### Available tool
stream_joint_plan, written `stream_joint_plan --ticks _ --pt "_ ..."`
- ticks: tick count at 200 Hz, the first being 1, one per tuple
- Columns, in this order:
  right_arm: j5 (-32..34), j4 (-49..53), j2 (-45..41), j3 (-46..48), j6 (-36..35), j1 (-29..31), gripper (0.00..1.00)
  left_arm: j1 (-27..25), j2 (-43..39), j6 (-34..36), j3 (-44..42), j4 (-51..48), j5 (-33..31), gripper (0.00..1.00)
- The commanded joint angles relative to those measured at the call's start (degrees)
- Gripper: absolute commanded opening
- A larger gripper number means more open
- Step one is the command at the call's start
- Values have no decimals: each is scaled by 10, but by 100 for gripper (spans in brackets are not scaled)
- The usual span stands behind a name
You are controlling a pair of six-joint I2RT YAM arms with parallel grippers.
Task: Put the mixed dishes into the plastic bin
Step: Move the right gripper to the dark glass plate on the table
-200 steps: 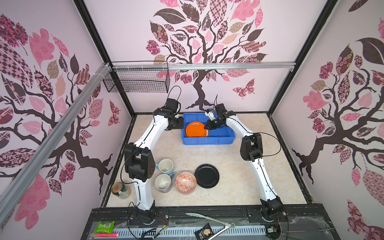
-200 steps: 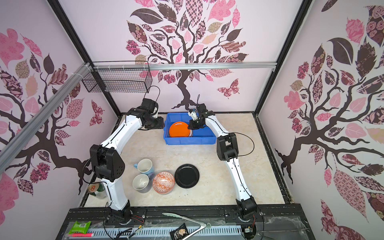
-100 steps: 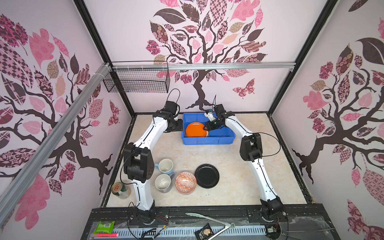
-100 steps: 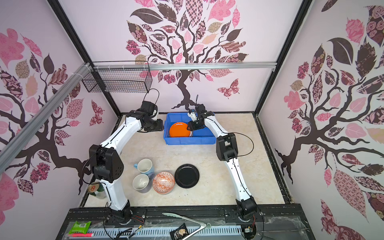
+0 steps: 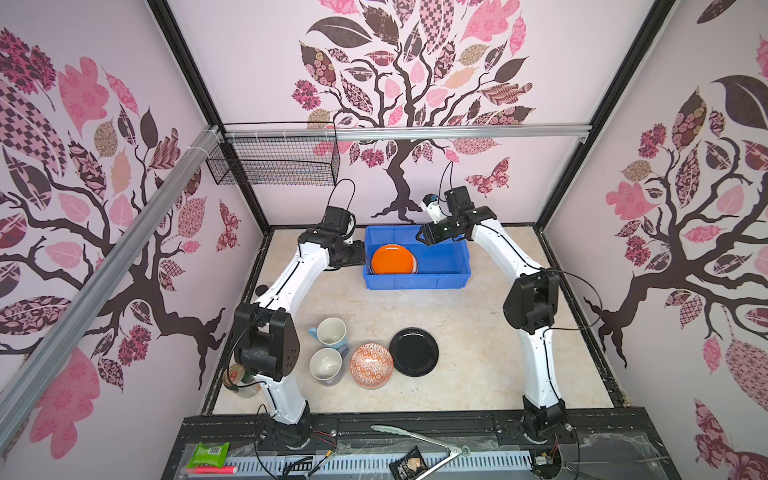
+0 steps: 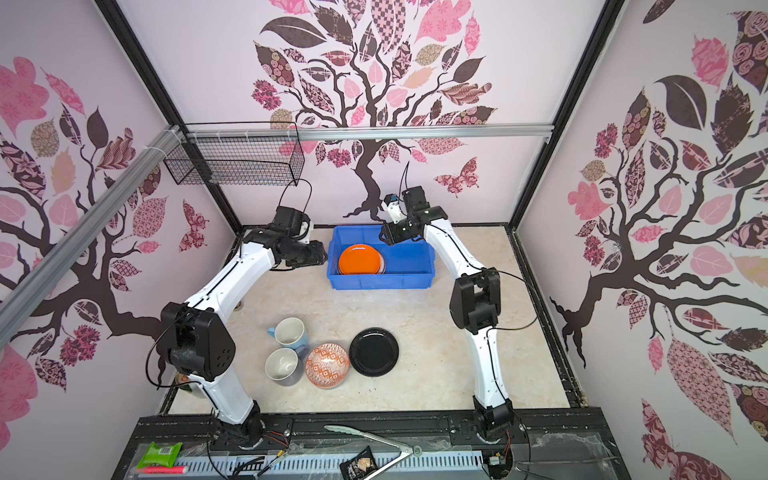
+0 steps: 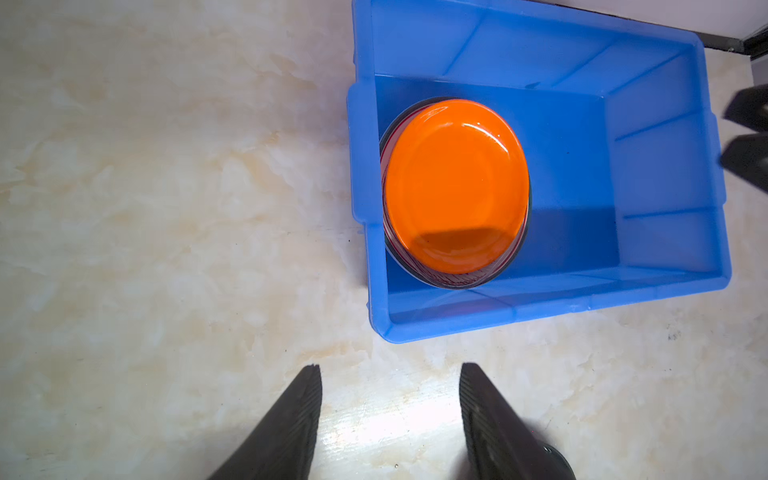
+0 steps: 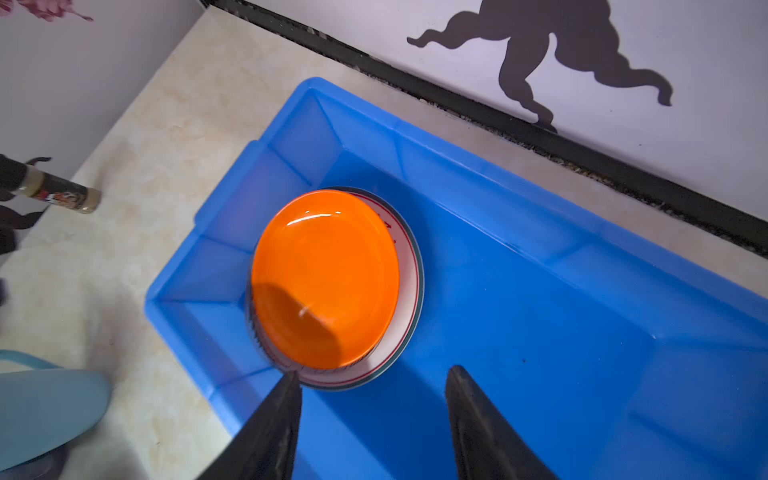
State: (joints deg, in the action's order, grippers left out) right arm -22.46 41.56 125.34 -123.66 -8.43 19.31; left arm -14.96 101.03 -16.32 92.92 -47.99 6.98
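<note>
The blue plastic bin (image 5: 417, 283) stands at the back of the table. Inside it an orange plate (image 5: 392, 258) lies on a white plate with a dark-green rim (image 8: 406, 299), at the bin's left end. My right gripper (image 8: 374, 370) hovers open above the bin (image 8: 540, 332), just off the plates' edge, holding nothing; it also shows in a top view (image 5: 420, 237). My left gripper (image 7: 390, 368) is open over bare table beside the bin's left wall (image 7: 361, 232). Two pale-blue mugs (image 5: 332, 331) (image 5: 326, 365), a patterned bowl (image 5: 371, 365) and a black plate (image 5: 414, 352) sit near the front.
A black wire basket (image 5: 274, 162) hangs on the back-left wall. A can (image 5: 237, 376) stands by the left arm's base. A small jar (image 8: 58, 195) stands on the table left of the bin. Tongs (image 5: 415, 440) and packets lie on the front ledge.
My right gripper has opened and lifted slightly back from the orange plate, which now lies free in the bin. The left arm has shifted only slightly.
</note>
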Motion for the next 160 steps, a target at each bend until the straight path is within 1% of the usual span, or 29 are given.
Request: stream_joint_plan --ticks 1,38,67,107,124,160 --pt "-25 34 -85 106 -19 0 54 -11 -28 -9 -38 25 5 58" --pt "-23 5 -209 348 -39 9 52 -38 -46 -18 -76 40 -3 58" --pt "-31 1 -263 466 -48 23 52 -64 -45 -22 -77 33 -10 58" --pt "-60 3 -264 548 -45 57 50 -78 -46 -30 -78 24 -3 58" --pt "-74 4 -258 567 -45 69 50 -80 -54 -30 -83 13 -6 58" --pt "-91 -7 -243 593 -48 73 48 -80 -80 -38 -117 8 -22 58"
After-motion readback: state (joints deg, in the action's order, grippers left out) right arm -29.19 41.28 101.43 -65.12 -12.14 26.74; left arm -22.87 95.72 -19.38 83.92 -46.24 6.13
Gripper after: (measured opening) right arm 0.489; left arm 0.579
